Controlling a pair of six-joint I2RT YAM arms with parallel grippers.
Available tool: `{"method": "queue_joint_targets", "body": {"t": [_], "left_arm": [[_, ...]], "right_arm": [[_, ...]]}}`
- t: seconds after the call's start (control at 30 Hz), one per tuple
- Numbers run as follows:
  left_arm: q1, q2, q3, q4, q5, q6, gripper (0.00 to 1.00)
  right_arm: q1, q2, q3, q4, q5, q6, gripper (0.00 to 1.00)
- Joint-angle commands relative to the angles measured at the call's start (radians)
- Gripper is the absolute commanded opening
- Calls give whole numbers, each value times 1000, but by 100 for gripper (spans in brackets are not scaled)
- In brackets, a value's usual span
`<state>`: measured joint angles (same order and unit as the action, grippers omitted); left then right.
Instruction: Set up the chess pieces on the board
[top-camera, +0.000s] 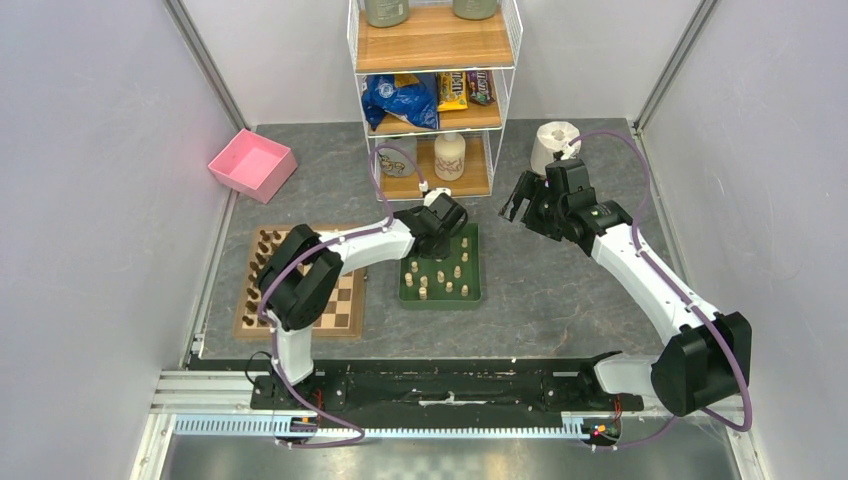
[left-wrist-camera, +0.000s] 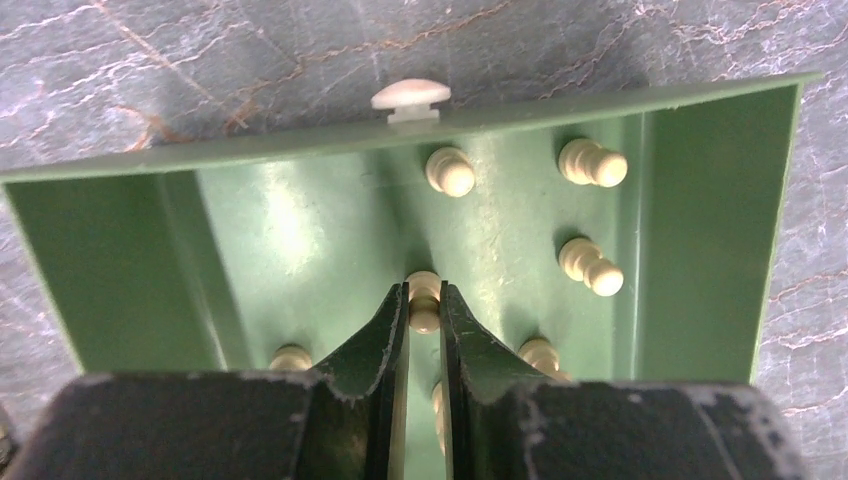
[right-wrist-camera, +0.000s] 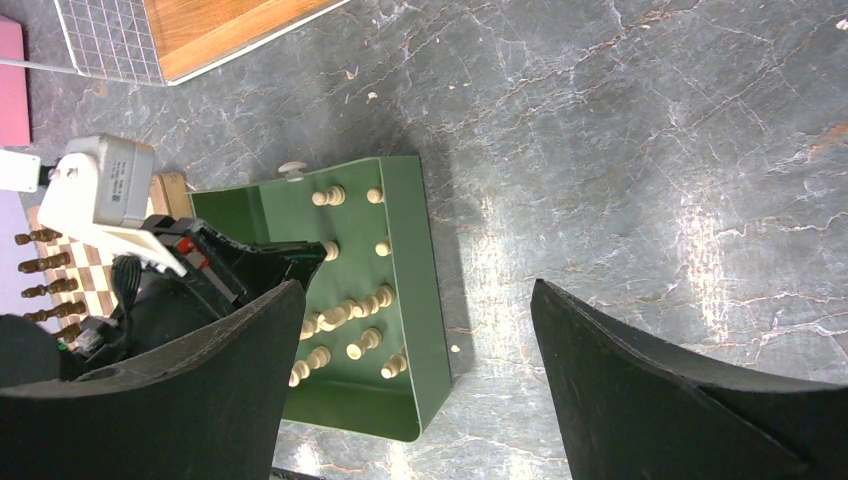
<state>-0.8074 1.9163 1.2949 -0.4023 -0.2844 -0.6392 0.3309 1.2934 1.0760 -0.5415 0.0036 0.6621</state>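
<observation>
The green tray (top-camera: 440, 298) holds several pale cream chess pieces (top-camera: 441, 276). My left gripper (left-wrist-camera: 425, 292) is down inside the tray (left-wrist-camera: 100, 260) and shut on one upright cream piece (left-wrist-camera: 425, 310); other cream pieces (left-wrist-camera: 592, 165) stand around it. From above, the left gripper (top-camera: 432, 232) is over the tray's far end. The board (top-camera: 345, 300) lies left of the tray, largely hidden under the left arm, with dark pieces (top-camera: 262, 250) along its left side. My right gripper (top-camera: 515, 205) is open and empty above the bare table, right of the tray (right-wrist-camera: 350, 400).
A wire shelf rack (top-camera: 435, 90) with snacks and bottles stands behind the tray. A pink box (top-camera: 252, 165) sits at the back left and a white roll (top-camera: 553, 143) at the back right. A small white knob is fixed to the outside of the tray's far wall.
</observation>
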Motion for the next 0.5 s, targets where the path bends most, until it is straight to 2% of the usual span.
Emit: {"method": "queue_joint_targets", "body": {"t": [0.0,0.27,0.47], "left_arm": [[-4,-103,-13,-4,-49,18,2],[28,-276,-47,-22,-114,53,2],[124,-485,-217,-63,-130,10,2]], "right_arm": [[-3,-11,33,0,-1,0,92],[-3,-16,28,0,-1,8,92],[-3,-8,28,7,0,12,92]]}}
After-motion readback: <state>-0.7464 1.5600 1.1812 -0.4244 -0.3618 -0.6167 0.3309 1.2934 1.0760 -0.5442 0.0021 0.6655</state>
